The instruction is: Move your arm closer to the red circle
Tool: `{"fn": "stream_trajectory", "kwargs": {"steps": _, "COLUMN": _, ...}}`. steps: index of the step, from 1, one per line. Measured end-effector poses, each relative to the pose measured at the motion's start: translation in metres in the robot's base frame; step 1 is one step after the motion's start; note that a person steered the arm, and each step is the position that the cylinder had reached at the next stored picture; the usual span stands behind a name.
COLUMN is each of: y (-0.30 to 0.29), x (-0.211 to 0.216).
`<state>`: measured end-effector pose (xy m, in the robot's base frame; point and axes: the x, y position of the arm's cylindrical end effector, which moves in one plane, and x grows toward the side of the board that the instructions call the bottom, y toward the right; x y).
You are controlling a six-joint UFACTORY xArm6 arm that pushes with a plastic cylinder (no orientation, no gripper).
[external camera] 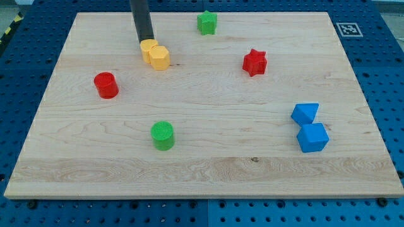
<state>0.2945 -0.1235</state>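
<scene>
The red circle (106,85) is a short red cylinder at the left of the wooden board (202,170). My tip (146,42) is at the view's top, up and to the right of the red circle, well apart from it. The tip touches the top left of two yellow blocks (155,54) that sit side by side.
A green star-like block (206,23) sits at the top centre. A red star (254,62) is right of centre. A green cylinder (163,135) is below centre left. Two blue blocks (309,127) sit together at the right. A marker tag (348,28) is at the board's top right corner.
</scene>
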Motion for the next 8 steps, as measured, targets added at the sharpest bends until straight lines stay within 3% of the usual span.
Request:
{"fn": "stream_trajectory", "kwargs": {"steps": 3, "y": -0.064, "x": 0.000}}
{"fn": "stream_trajectory", "kwargs": {"steps": 8, "y": -0.093, "x": 0.002}}
